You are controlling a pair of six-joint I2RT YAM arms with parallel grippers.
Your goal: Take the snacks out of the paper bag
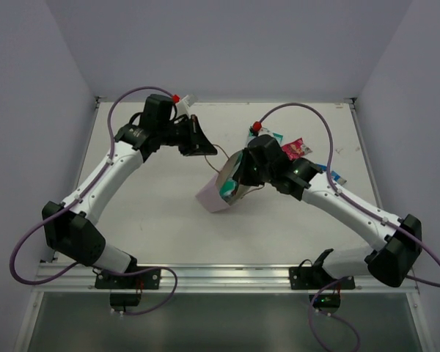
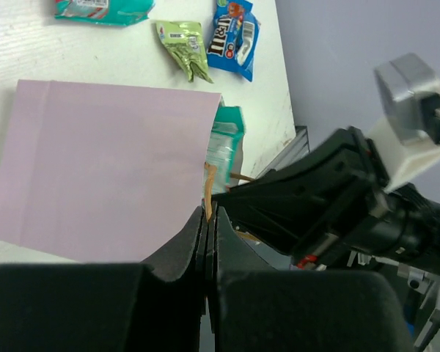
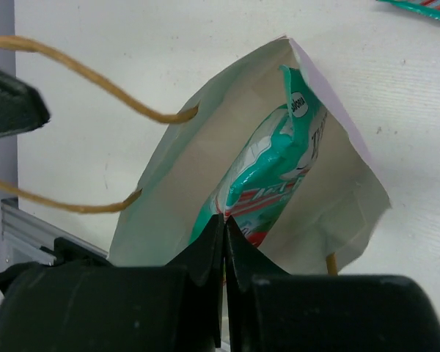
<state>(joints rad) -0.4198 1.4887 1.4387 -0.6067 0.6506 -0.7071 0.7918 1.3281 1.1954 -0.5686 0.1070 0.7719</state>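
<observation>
Desk [image 1: 161, 220] of white, faintly grained board lies under everything. Biggest over it is the paper bag [image 1: 214, 196], pale lilac outside and whitish within, held up tilted by its handle near the middle with its mouth gaping towards the right arm. It is thin, creased paper, light and easily crushed or dragged, so I judge it needs steadying while anything is drawn out. Inside it, reaching up to the rim, sits a teal packet [image 3: 275, 172] of glossy, crinkly film. It is flat and soft, and probably light and slippery, so its sealed edge looks the surest place to pinch. The right fingers [image 3: 224, 235] are closed on that packet's near edge, just inside the mouth. The left fingers [image 2: 207, 220] are closed too, apparently pinching a brown cord handle [image 3: 95, 95], thin and limp. Beyond the bag, out on the desk, lie a blue packet [image 2: 232, 37], a wrinkled light green packet [image 2: 185, 48] and a red-pink packet [image 1: 293, 149], all small and shiny.
</observation>
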